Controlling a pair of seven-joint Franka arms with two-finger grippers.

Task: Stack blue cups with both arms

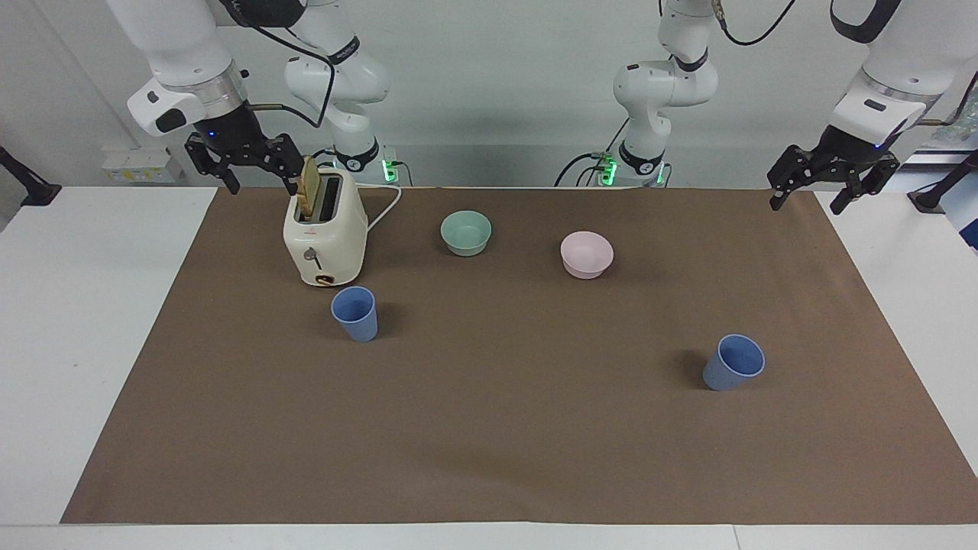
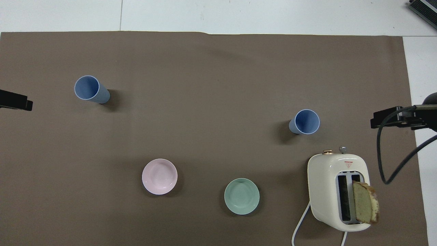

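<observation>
Two blue cups stand upright and apart on the brown mat. One blue cup is just farther from the robots than the toaster. The other blue cup sits toward the left arm's end of the table. My right gripper hangs open and empty over the mat's edge beside the toaster. My left gripper hangs open and empty over the mat's corner at its own end; only one finger of the left gripper shows in the overhead view.
A cream toaster holds a slice of bread and trails a white cord. A mint-green bowl and a pale pink bowl sit nearer to the robots than the cups. White tabletop borders the mat.
</observation>
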